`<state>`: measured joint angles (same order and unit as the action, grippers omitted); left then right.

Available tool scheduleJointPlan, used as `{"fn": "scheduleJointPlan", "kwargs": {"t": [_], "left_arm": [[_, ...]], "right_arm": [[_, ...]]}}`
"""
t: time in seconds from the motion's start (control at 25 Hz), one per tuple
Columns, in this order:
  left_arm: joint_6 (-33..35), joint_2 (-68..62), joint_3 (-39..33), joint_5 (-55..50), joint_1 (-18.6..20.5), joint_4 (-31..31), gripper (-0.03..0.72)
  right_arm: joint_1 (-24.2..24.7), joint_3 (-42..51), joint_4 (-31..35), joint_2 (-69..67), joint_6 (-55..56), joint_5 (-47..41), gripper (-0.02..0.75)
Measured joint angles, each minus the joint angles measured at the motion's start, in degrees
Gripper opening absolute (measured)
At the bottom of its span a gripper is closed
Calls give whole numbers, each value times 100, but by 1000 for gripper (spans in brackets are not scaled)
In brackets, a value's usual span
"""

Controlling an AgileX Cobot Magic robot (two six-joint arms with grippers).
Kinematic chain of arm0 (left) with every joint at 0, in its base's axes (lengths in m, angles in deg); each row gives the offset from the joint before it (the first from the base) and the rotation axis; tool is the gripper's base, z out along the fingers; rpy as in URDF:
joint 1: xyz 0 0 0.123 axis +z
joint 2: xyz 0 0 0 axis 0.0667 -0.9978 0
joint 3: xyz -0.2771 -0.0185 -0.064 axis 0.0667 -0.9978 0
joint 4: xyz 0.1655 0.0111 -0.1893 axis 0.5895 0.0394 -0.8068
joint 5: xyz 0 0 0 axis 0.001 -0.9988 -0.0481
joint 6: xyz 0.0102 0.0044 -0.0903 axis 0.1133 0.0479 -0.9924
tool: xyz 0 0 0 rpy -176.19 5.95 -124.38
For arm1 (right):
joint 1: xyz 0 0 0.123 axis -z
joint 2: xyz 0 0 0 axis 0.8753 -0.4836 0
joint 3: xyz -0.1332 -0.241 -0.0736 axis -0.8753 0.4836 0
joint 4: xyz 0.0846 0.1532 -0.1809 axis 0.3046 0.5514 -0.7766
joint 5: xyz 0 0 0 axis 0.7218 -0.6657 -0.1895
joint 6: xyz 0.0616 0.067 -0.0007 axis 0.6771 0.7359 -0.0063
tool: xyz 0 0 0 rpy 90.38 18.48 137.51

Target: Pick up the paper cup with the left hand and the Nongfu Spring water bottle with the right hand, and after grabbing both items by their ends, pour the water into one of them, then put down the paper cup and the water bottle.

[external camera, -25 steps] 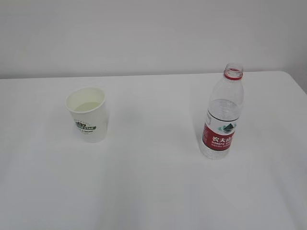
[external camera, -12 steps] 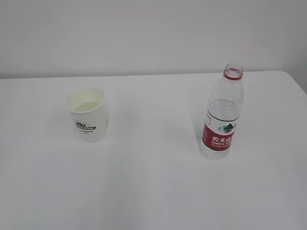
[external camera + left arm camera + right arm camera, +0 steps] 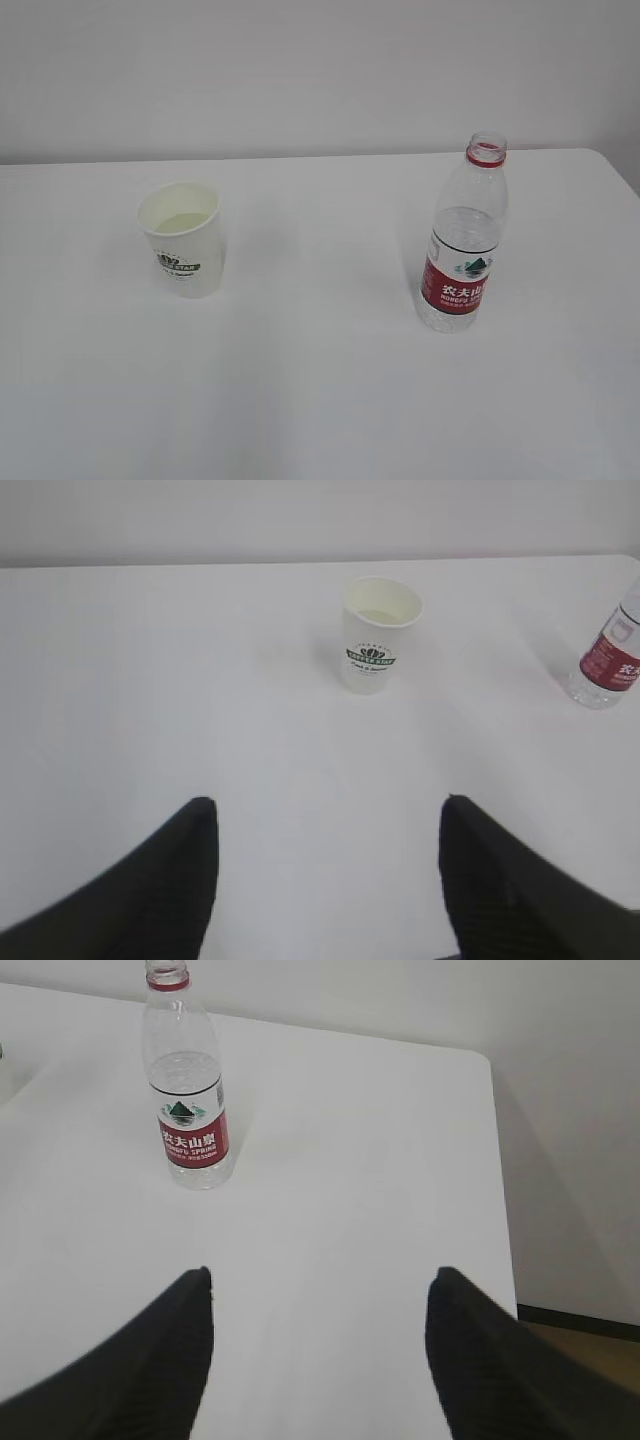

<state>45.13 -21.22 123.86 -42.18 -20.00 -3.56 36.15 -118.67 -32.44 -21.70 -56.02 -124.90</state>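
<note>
- The paper cup (image 3: pixel 183 238) stood upright on the left part of the white table (image 3: pixel 320 400), well apart from the left hand (image 3: pixel 325 825), which hung back over the near side of the table with the cup ahead of it and slightly to its right.
- The Nongfu Spring water bottle (image 3: pixel 464 236) stood upright on the right part of the table, well apart from the cup; it was ahead of the right hand (image 3: pixel 320 1295) and off to that hand's left.
- Both hands had their jaws spread wide with nothing between them, only bare table showing in the gaps.
- The cup was white and tapered, with a dark green logo on its side and a shallow pool of pale liquid (image 3: pixel 184 221) visible inside.
- The bottle was clear plastic with a red neck ring, no cap on its mouth, and a red-and-white label with white Chinese characters; clear water (image 3: pixel 185 1075) filled it to above the label.
- Compared with a second before, cup and bottle stood in the same spots, and nothing in the exterior view had shifted.
</note>
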Motion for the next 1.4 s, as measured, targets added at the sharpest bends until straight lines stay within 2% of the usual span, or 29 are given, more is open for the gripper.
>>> {"fn": "scheduleJointPlan", "kwargs": {"t": [0.2, 0.44, 0.68, 1.12, 1.4], "left_arm": [[0, -1, -23, -106, 0, 24, 475], [0, -1, -591, -116, 0, -3, 471], [0, -1, -810, -58, 0, -49, 471], [0, -1, -983, 53, 0, 116, 470], [0, -1, -983, 358, 0, 179, 470]], "right_arm": [[0, 0, 0, 0, 5, 0, 509], [0, 0, -67, 0, 5, -9, 509], [0, 14, -124, 0, 159, -9, 509], [0, 708, -198, 0, 387, -9, 509], [0, 1048, -198, 0, 400, 568, 509]]}}
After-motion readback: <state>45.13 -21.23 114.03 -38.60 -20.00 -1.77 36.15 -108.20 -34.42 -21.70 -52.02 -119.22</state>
